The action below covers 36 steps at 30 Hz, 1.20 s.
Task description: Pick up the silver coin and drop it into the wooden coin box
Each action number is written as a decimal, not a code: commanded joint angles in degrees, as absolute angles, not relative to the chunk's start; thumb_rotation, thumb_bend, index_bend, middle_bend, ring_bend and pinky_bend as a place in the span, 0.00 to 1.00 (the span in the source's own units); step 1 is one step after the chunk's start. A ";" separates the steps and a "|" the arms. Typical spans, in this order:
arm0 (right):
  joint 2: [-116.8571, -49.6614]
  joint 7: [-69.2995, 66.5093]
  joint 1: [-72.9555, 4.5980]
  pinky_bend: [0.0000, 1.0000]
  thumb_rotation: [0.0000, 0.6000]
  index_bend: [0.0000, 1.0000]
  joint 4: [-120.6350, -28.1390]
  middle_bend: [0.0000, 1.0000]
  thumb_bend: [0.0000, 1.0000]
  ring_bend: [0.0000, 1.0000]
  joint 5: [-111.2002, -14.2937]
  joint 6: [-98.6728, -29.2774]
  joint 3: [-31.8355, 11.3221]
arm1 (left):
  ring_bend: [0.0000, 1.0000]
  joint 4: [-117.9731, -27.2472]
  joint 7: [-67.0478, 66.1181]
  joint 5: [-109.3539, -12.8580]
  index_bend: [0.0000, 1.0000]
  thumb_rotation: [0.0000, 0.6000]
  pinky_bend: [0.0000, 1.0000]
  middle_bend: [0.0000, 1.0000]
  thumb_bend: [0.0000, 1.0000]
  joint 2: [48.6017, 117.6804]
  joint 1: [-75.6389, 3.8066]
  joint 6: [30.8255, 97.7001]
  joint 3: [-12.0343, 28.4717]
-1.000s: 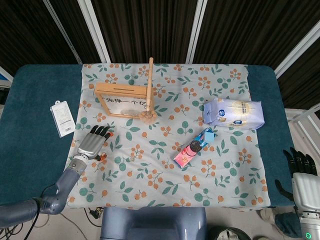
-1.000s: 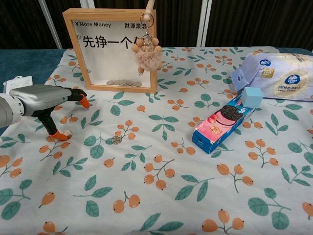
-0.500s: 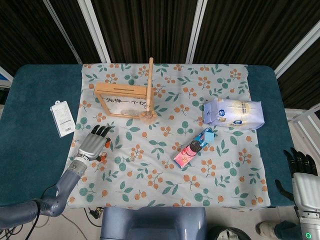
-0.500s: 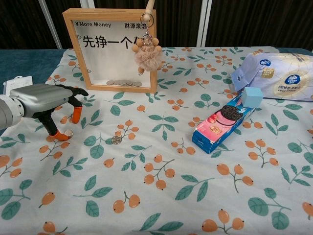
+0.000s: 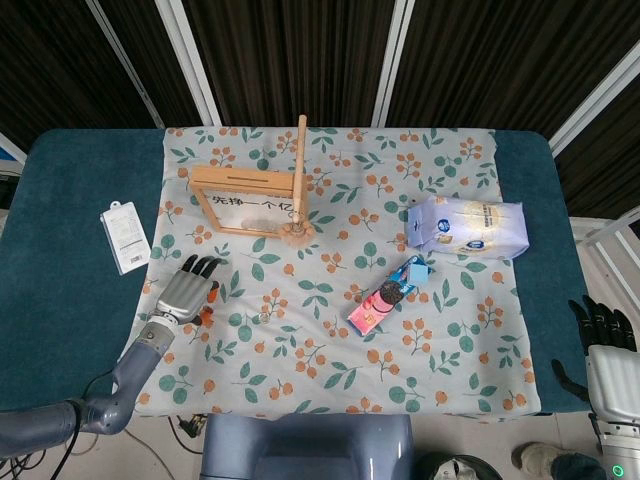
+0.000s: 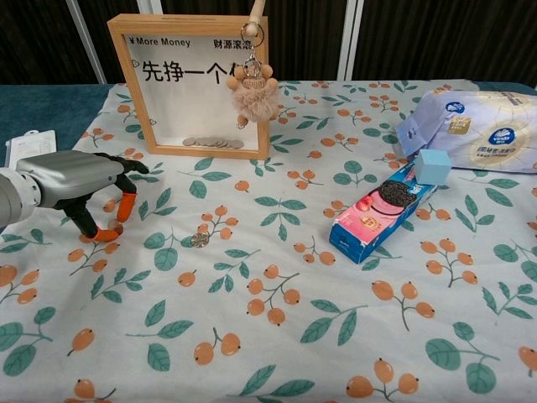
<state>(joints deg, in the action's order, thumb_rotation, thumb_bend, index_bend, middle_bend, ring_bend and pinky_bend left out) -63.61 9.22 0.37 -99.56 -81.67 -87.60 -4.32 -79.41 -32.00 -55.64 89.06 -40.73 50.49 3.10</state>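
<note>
Coin (image 6: 200, 240) lies flat on the flowery cloth (image 6: 277, 277) — near the left hand (image 6: 80, 186), not touching. Its fingers are half closed, holding nothing. Wooden coin box (image 6: 195, 84) stands behind.

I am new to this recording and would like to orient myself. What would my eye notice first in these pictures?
First, the wooden coin box, standing upright at the back left of the floral cloth, with coins already inside and a fluffy keychain hanging in front. Next, the left hand low over the cloth at the left, the silver coin lying apart to its right. The pink biscuit box lies right of centre.
</note>
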 commanded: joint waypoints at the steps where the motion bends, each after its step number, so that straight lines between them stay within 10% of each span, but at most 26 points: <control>1: -63.60 9.19 0.38 0.00 1.00 0.10 -99.60 0.05 0.37 0.00 -81.62 -87.59 -4.32 | 0.00 -79.27 -32.12 -55.35 0.61 1.00 0.02 0.04 0.39 89.10 -40.77 50.44 3.00; 19: -63.46 9.07 0.33 0.00 1.00 0.10 -99.86 0.05 0.37 0.00 -81.40 -87.36 -4.31 | 0.00 -83.18 -34.72 -51.79 0.62 1.00 0.02 0.04 0.44 86.20 -41.22 52.19 3.50; 36: -63.37 7.79 0.53 0.00 1.00 0.10 -100.29 0.05 0.37 0.00 -80.30 -87.40 -4.77 | 0.00 -111.41 -33.13 -37.48 0.64 1.00 0.02 0.07 0.46 53.23 -50.03 46.56 14.99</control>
